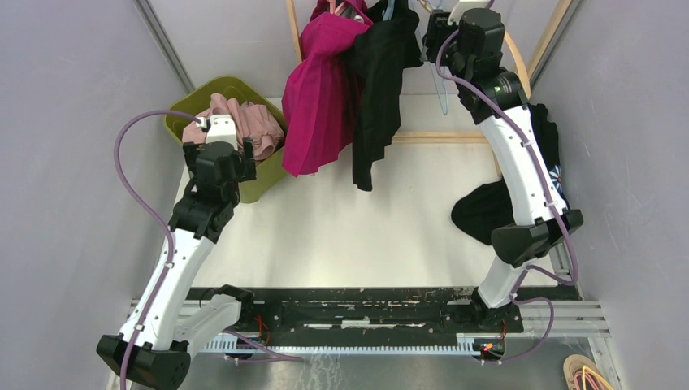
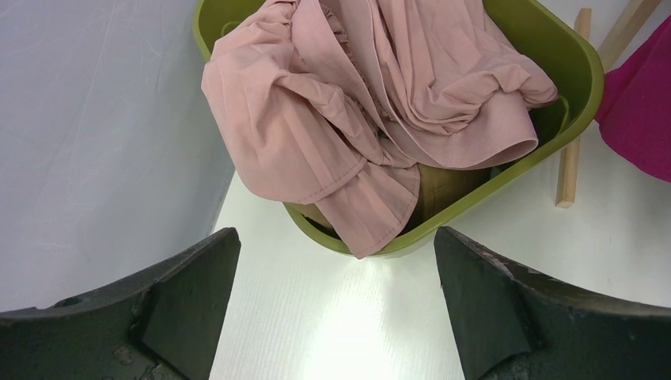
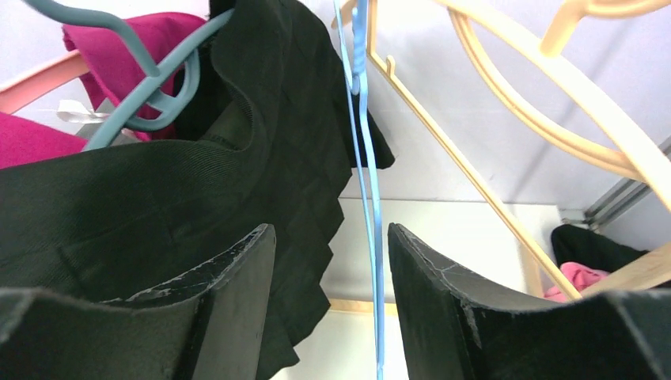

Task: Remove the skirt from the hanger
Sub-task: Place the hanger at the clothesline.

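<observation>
A black pleated skirt [image 1: 375,89] hangs from the rail at the back, beside a magenta skirt [image 1: 317,97]. My right gripper [image 1: 435,32] is raised just right of the black skirt. In the right wrist view my right gripper [image 3: 331,237] is open, with a thin blue hanger [image 3: 365,174] between the jaws, close to the right finger. The black skirt [image 3: 269,119] lies against the left finger, on a teal hanger [image 3: 150,87]. My left gripper [image 1: 221,138] is open and empty over the table by the green bin [image 1: 268,183]; it also shows in the left wrist view [image 2: 336,261].
The green bin [image 2: 570,87] holds a pink skirt [image 2: 380,87] that spills over its rim. Pale plastic hangers [image 3: 554,87] hang right of the blue one. A dark garment [image 1: 483,207] lies on the table's right side. A wooden rack bar [image 1: 439,138] crosses the back.
</observation>
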